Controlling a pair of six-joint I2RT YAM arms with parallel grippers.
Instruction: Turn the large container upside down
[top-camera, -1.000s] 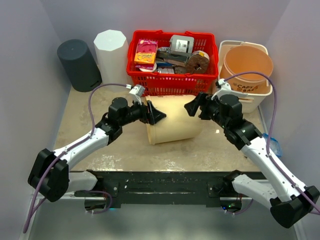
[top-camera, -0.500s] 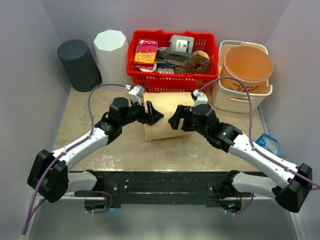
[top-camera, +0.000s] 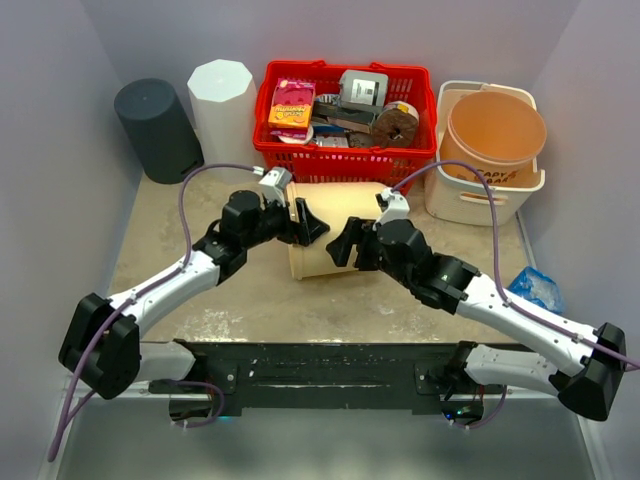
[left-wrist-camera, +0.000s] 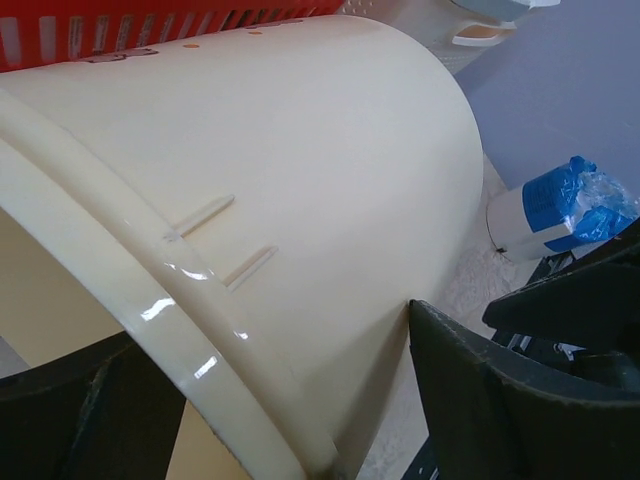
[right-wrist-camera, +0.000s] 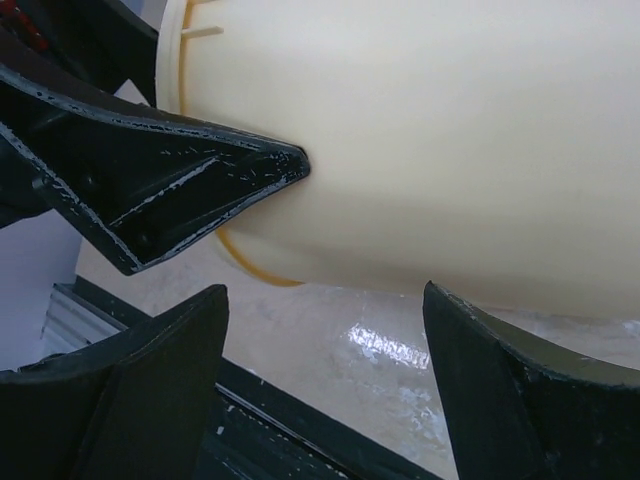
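Note:
The large cream container (top-camera: 338, 208) lies on its side in front of the red basket, its open rim facing left. My left gripper (top-camera: 305, 228) straddles that rim, one finger inside and one at the outer wall, open around it. The left wrist view shows the rim and wall (left-wrist-camera: 330, 150) running between the fingers of the left gripper (left-wrist-camera: 270, 330). My right gripper (top-camera: 346, 246) is open and empty at the container's near side. In the right wrist view the right gripper (right-wrist-camera: 325, 290) is spread just below the container (right-wrist-camera: 430, 130), beside a left finger (right-wrist-camera: 200, 180).
A red basket (top-camera: 345, 168) of groceries stands right behind the container. A white tub (top-camera: 480, 205) holding an orange bucket (top-camera: 495, 125) is at the back right. A white octagonal bin (top-camera: 222, 100) and a dark grey cylinder (top-camera: 158, 128) are at the back left. A blue-and-white packet (top-camera: 530, 285) lies at right.
My right gripper has swung left, from the container's right end to its near side by the rim. The container has shifted a little left and back. My left gripper stays open around the rim.

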